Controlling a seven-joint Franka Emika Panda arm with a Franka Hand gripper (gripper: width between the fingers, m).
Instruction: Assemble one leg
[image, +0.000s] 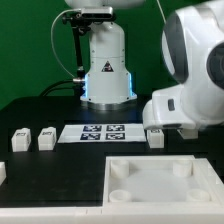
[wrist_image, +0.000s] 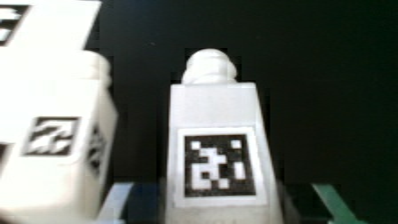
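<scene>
White posts stand as a pair at the exterior view's left on the black table. Marker board lies flat at centre. The leg stands upright right of centre, above the large panel in frame. Gripper is parted, fingers flanking the leg, gripping it.

Wrist view: fingers blurred; leg foot cropped; adjacent white part cut by edge. Exterior view: arm hides fingers; panel cropped.
</scene>
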